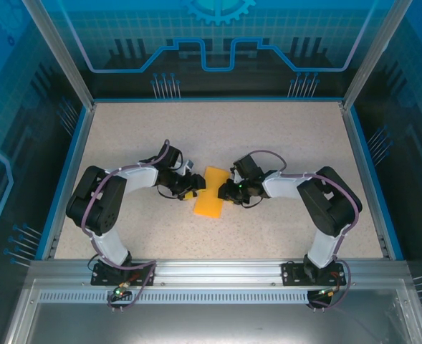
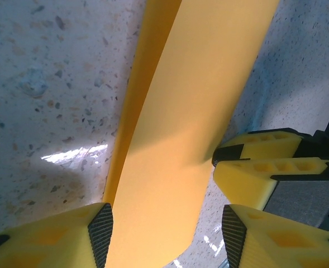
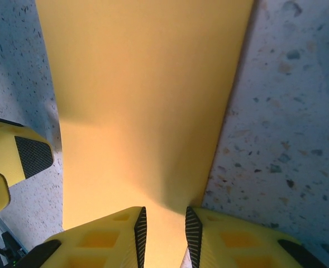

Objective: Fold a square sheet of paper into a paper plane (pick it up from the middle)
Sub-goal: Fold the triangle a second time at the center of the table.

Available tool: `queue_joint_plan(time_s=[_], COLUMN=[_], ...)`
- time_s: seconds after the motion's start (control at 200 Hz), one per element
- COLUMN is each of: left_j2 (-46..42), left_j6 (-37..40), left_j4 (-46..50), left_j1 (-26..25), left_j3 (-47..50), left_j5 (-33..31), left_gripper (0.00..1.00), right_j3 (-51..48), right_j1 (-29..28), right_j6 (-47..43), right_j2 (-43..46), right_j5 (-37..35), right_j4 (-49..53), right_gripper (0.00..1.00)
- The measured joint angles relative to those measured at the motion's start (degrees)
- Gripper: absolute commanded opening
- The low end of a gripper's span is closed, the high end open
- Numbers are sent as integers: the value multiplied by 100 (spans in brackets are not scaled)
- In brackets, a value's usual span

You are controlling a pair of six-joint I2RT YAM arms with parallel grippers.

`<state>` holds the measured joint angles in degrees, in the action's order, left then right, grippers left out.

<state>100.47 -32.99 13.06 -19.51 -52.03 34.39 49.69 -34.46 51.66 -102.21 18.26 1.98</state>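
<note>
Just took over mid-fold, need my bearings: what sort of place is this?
Probably a lab or demo robot cell: speckled tabletop, aluminium posts holding clear panels with blue circuit graphics, and a left arm and right arm bolted to a front rail.

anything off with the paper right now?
Yes: the square sheet of paper looks folded over unevenly; in the left wrist view a strip of the under layer sticks out along one long edge. It lies diagonally on the table.
</note>
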Motion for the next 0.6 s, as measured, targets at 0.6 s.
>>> queue_joint_plan(time_s=[0.6], left_j2=[90], left_j6=[55], left_j4=[258], left_j1=[-151], left_j3=[-120], left_j5=[-173], left_gripper=[59], right_j3=[-101], right_j1=[11], right_j6=[0], right_j2=[37], right_j5=[22], right_j4=[-166], right_gripper=[29])
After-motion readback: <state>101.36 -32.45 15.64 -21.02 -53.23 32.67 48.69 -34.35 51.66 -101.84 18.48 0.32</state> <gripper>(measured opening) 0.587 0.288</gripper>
